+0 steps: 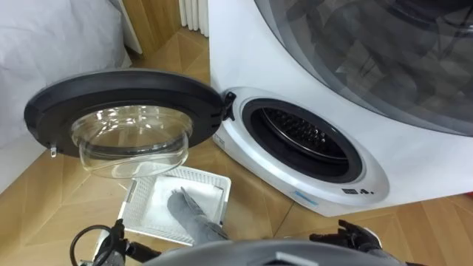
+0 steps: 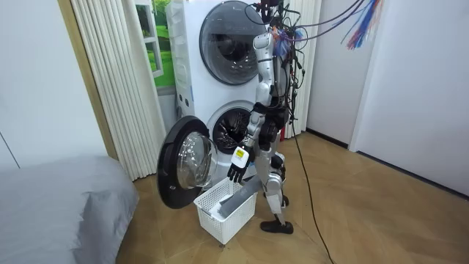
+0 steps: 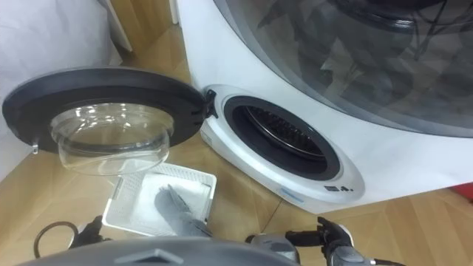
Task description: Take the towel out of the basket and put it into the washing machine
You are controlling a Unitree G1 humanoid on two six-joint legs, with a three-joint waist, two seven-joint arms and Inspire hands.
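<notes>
Towel [image 1: 192, 214] lies in basket [image 1: 137, 201] before washer [image 1: 244, 44]; left hand [image 2: 236, 170] hangs slack-fingered; right hand [image 1: 360, 236]: open.

No text, number or sign is legible: the small dark markings [image 1: 357, 192] on the washing machine [image 1: 244, 59] front, well apart from the left hand [image 2: 234, 169] and its fingers [image 2: 231, 177], and the yellow-patched tag [image 2: 239, 155] just above those fingers, cannot be read.
</notes>
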